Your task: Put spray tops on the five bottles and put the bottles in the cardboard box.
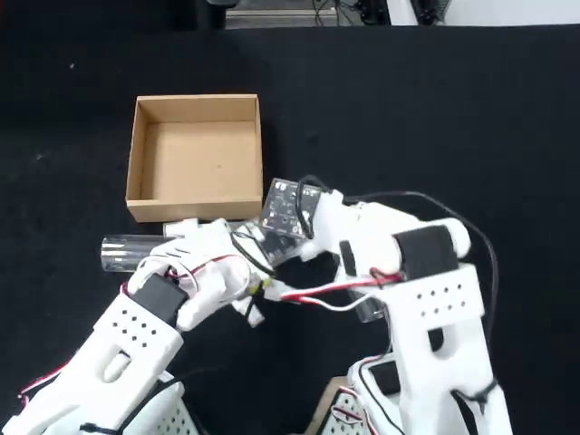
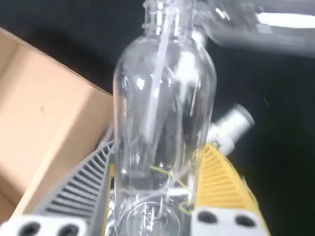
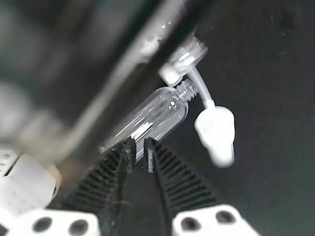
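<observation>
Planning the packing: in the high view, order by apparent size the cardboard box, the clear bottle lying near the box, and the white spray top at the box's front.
1. cardboard box, largest.
2. lying bottle, though partly hidden.
3. spray top, clearly smallest.

Even overhead light; black tabletop (image 1: 453, 109) swallows shadows. White glare streaks on clear bottle (image 2: 162, 98). Faint shade along inner walls of cardboard box (image 1: 195, 149).

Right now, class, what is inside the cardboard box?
The box shows a bare brown floor, and nothing lies on it. The near wall hides its own inner face and perhaps a thin strip of floor just behind it.
</observation>
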You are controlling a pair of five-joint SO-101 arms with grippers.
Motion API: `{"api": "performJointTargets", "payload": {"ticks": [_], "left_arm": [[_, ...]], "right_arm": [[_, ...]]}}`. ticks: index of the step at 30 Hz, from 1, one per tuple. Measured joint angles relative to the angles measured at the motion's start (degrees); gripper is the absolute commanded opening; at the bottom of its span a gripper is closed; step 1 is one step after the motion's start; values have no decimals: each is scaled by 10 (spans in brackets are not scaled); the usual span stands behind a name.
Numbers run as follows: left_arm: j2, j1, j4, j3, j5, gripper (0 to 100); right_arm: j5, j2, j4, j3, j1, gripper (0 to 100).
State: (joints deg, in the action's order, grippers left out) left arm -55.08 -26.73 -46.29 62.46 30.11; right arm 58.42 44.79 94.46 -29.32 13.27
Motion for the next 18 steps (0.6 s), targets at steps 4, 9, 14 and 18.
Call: {"api": "performJointTargets", "payload": {"ticks": [4,9,14,18], "left_arm": [[0,2,74,45,-41,30],[0,3,158,102,-81,30],[0,3,187,118,-88,30],[-30,3,187,118,-88,30]], "right_arm": [[0,22,22,14,1,10],[0,30,26,87,-76,10],[-11,8,8,142,-218,11],[-47,-74,-3,166,-296,11]]}}
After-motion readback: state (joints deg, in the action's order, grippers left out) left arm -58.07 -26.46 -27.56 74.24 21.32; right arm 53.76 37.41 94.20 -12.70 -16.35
